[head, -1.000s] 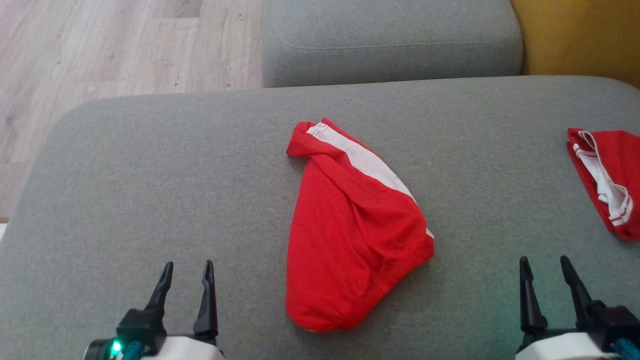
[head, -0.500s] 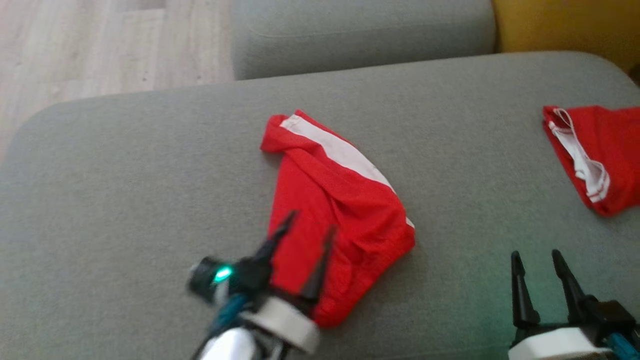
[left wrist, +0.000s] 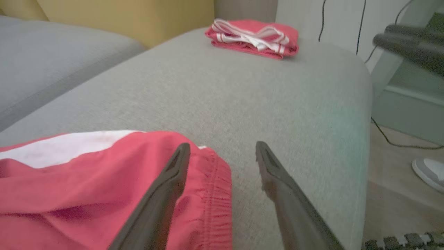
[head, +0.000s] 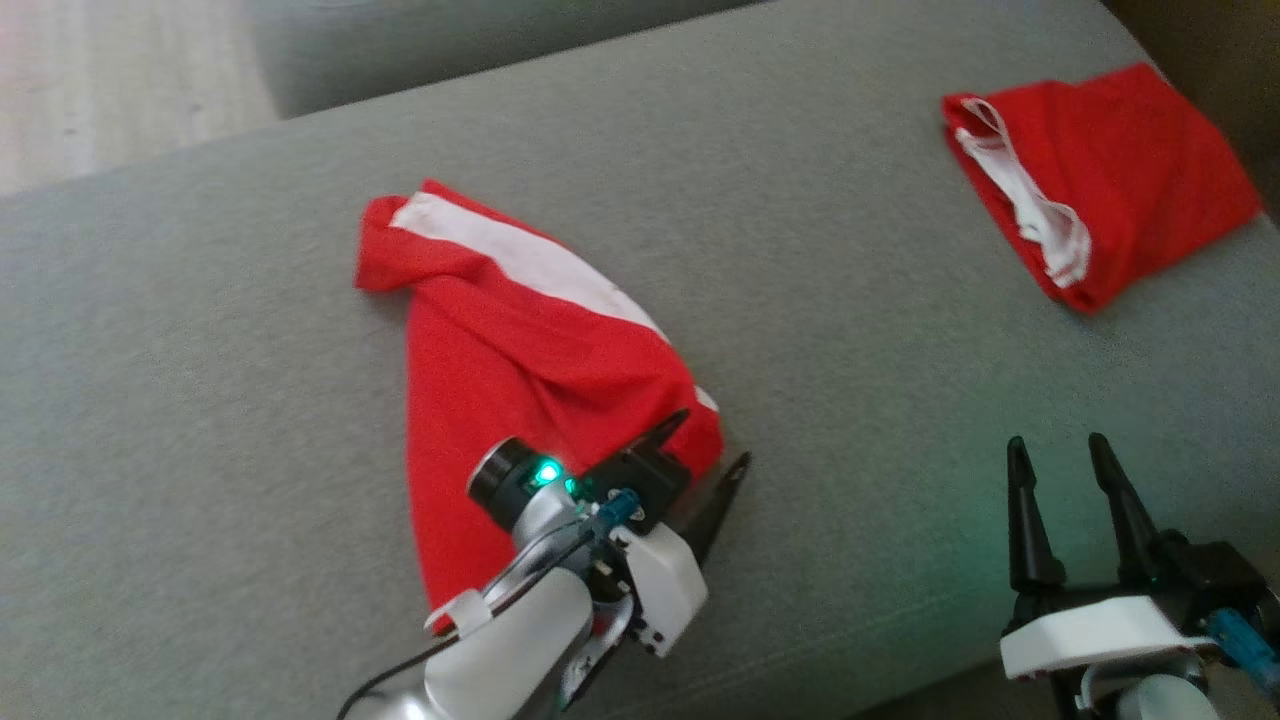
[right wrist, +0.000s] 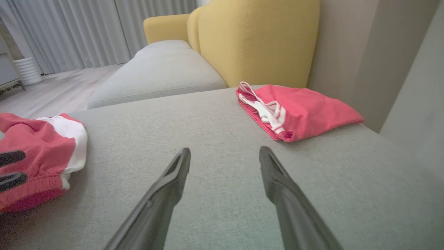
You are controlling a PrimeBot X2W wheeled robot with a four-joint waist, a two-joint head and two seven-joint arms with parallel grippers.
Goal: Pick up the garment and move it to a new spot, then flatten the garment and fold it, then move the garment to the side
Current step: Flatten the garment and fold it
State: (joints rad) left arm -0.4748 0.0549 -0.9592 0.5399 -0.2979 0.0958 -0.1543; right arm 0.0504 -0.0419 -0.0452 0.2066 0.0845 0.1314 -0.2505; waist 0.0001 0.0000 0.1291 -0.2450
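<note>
Both sets of jaws spread wide, nothing grasped. Left of centre, crumpled red white-striped fabric garment (head: 500, 360) on grey upholstered cushion (head: 200, 420) — hem edge now straddled by left gripper (head: 715, 435), swung in from the lower-left corner, ready to pinch and lift. Lower right, right gripper (head: 1057, 440) idle.

Grey sofa cushion (right wrist: 208, 114) fronts a yellow backrest (right wrist: 256, 38) (grey curtains (right wrist: 69, 31) beyond).
</note>
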